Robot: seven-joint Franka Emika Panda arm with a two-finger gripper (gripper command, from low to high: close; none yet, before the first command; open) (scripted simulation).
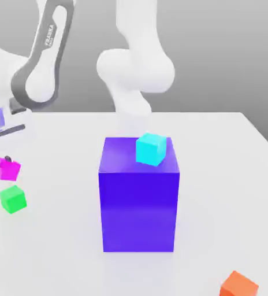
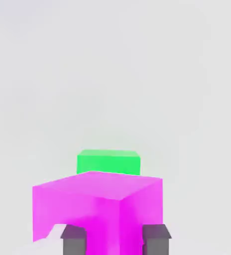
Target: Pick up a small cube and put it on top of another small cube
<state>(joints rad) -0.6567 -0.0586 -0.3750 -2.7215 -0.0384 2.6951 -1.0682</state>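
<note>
Jaws: the gripper [image 2: 115, 241] is closed on the pink cube [image 2: 95, 209], 1 dark finger [image 2: 73, 240] on each of 2 opposite faces.
Pink cube: held off the table, just beside the green cube [image 1: 12, 199] and above it, at the exterior view's left.
Risk: released off-centre, it likely tips or slides off; the green top is no bigger than the pink base.
Risk 2: a low approach could knock the green cube away.
Surface: plain white table [image 1: 217, 173], smooth.
Room: grey backdrop; a blue block [image 1: 139, 202] carrying a cyan cube [image 1: 151, 149] and an orange cube [image 1: 238, 285] stand well apart.

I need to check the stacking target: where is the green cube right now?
The green cube sits on the white table at the exterior view's left, just below the magenta cube held in the claw.
</note>
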